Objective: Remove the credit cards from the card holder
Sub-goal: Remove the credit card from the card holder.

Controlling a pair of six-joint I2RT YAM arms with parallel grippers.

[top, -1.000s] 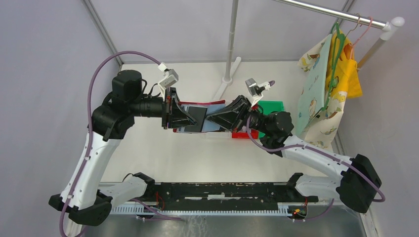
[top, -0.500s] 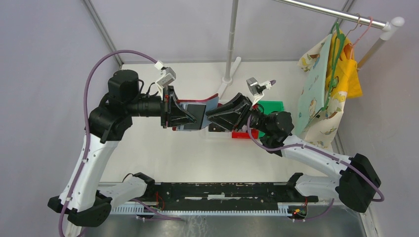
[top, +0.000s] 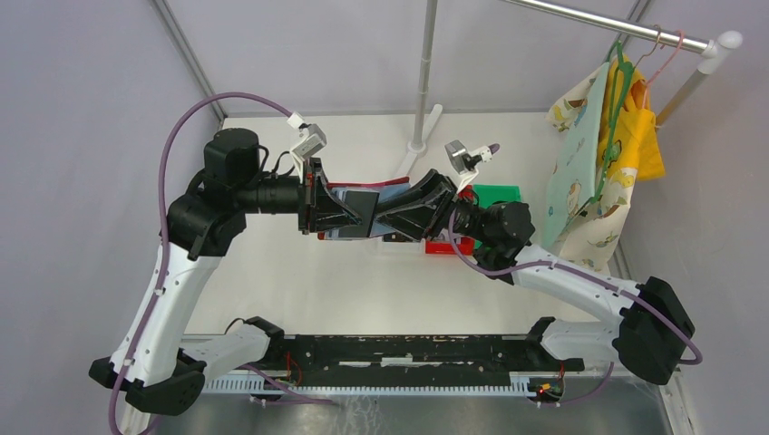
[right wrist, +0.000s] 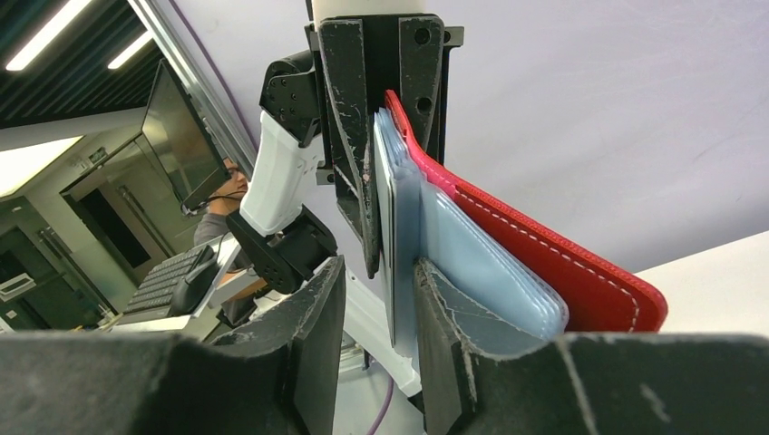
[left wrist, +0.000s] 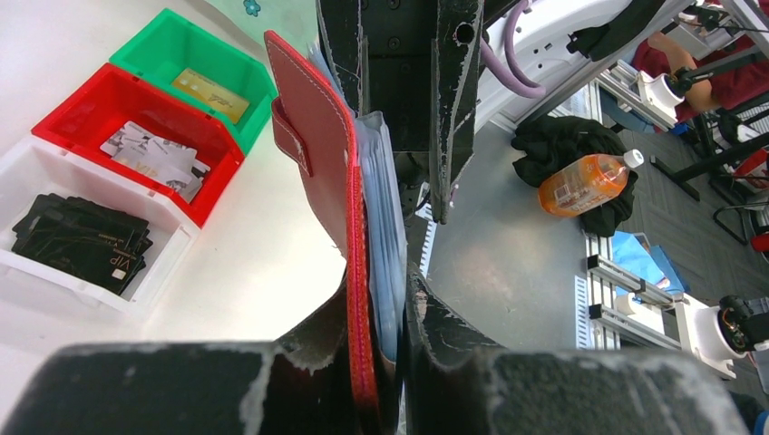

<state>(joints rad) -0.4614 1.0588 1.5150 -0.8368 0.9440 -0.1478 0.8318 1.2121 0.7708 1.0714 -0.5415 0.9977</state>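
Top external view: the card holder [top: 365, 188] is held up in the air over the middle of the table [top: 299, 281]. It is clamped in the left gripper [top: 363, 217], whose jaws are drawn in narrow on its folded end. It is met head-on from the right by the right gripper [top: 390, 220].

On the right wrist view, the right jaws are seen parted with a moderate gap between them. A thin dark card [right wrist: 390, 227], standing out of the grey-blue pockets [right wrist: 490, 263], is straddled by the two fingers. No pinch is made: open space is seen on one side of the card, while the other finger is laid against the pockets. The red cover is splayed away to the far side.

On the left wrist view, three bins are lined up on the table at the left. Dark cards [left wrist: 82, 240] are piled in the white bin [left wrist: 54, 288]. Silvery-grey cards [left wrist: 154, 154] are spread in the red bin [left wrist: 216, 186]. One golden card [left wrist: 210, 89] is laid in the green bin [left wrist: 172, 32], the farthest of the row.
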